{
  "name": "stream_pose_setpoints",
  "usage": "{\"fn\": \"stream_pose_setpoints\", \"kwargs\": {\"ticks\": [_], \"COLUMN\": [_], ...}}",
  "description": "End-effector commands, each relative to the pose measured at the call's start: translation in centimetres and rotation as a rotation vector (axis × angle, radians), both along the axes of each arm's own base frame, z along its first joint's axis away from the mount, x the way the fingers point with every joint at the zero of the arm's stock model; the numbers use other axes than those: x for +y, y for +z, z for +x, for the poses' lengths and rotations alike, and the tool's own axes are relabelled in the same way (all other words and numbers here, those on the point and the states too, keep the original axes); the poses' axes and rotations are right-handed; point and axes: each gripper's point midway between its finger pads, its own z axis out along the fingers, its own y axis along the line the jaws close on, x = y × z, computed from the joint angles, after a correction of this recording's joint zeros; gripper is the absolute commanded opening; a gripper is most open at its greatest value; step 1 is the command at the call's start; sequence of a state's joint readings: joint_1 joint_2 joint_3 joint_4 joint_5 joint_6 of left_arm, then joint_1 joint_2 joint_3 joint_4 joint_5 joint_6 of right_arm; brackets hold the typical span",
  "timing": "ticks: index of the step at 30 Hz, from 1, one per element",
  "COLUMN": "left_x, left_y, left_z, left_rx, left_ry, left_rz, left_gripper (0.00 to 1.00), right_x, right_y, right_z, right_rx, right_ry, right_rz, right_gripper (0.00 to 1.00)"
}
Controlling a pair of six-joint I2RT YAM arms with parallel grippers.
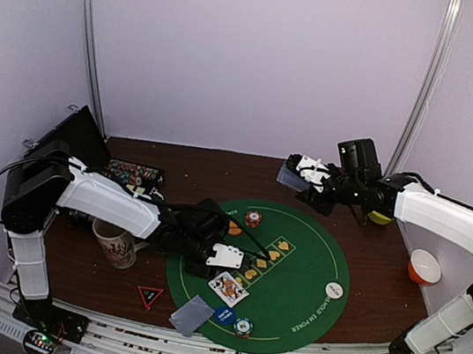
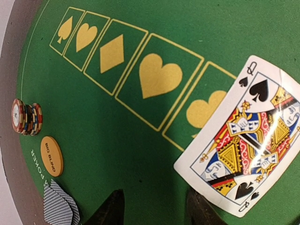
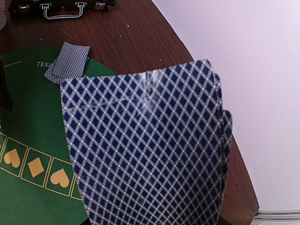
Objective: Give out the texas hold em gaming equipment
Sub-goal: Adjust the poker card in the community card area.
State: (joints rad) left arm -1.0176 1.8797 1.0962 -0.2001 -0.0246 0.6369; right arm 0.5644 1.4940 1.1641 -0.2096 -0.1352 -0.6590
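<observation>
Right end effector (image 1: 297,177) pinches loosely stacked cards (image 3: 145,150); several could slip together. Left end effector (image 2: 154,200), spread, could scuff queen (image 2: 243,140) at 2 o'clock.

White-shelled arms (image 1: 109,198) with black joints and cables.

left of my left gripper (image 2: 157,211) i read "big blind" on the orange button (image 2: 51,156) and "poker" on the green mat (image 2: 93,140) rim; right of it, the queen card (image 2: 248,136) shows "q" with spades. right wrist view: "tex" on that mat's rim.
</observation>
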Motion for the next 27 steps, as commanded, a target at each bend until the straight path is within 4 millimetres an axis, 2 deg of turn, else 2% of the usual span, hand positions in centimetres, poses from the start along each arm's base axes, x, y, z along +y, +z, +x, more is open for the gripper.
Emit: {"fn": "stream_pose_setpoints", "kwargs": {"ticks": [1,6,9,12,13,15,17,22,27], "left_x": [-1.7,-1.3,-0.8,-0.5,-0.5,-0.2,-0.1,0.3,-1.1], "left_y": [0.6,1.3,3.5,7.1,8.5,10.8,13.5,20.3,24.9], "left_z": [0.2,0.9,3.0,5.4,6.0,6.8,7.2,8.4,7.9], "left_rx": [-0.003,-0.028,-0.088,-0.13,-0.123,-0.08,0.023,0.304,0.477], "left_ry": [-0.003,0.032,0.136,0.283,0.345,0.433,0.491,0.6,0.582], "left_rz": [-0.065,-0.056,-0.074,-0.153,-0.202,-0.301,-0.439,-0.806,-1.02], "left_gripper": [0.49,0.49,0.51,0.59,0.65,0.74,0.79,0.84,0.85], "right_x": [-0.6,-0.6,-0.5,-0.3,-0.1,0.2,0.5,2.2,4.9], "right_y": [1.8,2.0,2.2,2.3,2.3,2.2,2.1,2.2,1.6], "right_z": [0.1,0.0,-0.1,-0.3,-0.4,-0.6,-1.0,-2.1,-3.3], "right_rx": [-0.042,-0.044,-0.045,-0.04,-0.037,-0.032,-0.031,-0.025,-0.004], "right_ry": [-0.017,-0.015,-0.008,0.006,0.014,0.026,0.039,0.09,0.146], "right_rz": [0.011,0.013,0.017,0.022,0.023,0.022,0.017,0.024,0.025], "right_gripper": [0.47,0.47,0.47,0.47,0.47,0.47,0.47,0.47,0.47]}}
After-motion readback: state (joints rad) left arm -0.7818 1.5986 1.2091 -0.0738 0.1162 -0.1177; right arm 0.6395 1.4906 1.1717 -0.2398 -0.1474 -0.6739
